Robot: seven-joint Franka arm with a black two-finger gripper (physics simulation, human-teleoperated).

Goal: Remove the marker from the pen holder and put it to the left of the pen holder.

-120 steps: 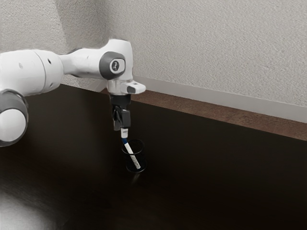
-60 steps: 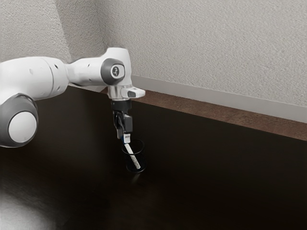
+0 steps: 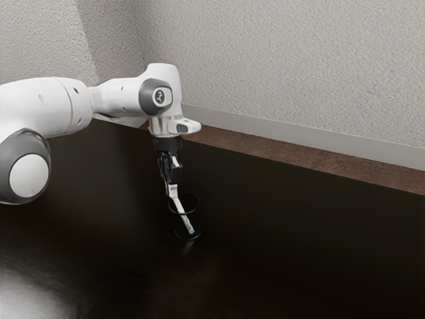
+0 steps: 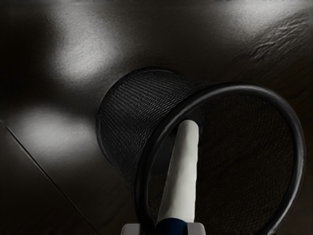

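In the exterior view, the claw (image 3: 171, 191) is seen a little left of the frame's centre, pointed down at the upper end of the marker (image 3: 182, 214). The marker is held up by the pen holder (image 3: 199, 205), in which it stands tilted, and which is set on the tabletop (image 3: 285, 246) just below the middle of the frame. The marker's long axis is slanted from the claw, at its upper left, down to the holder's base, at its lower right. In the wrist view, the two fingers (image 4: 196, 228) are seen parted, with the marker's blue part between them; one is close against it, while a gap is left at the other, so the claw is judged open, with no grip taken. The white barrel is directed away from the claw, over the near rim and down into the mesh. For the coming move, the fingers would need to be closed across the blue part, and the pull made back along that slanted axis; if it were made straight up, the barrel might be dragged against the rim and the holder tipped.
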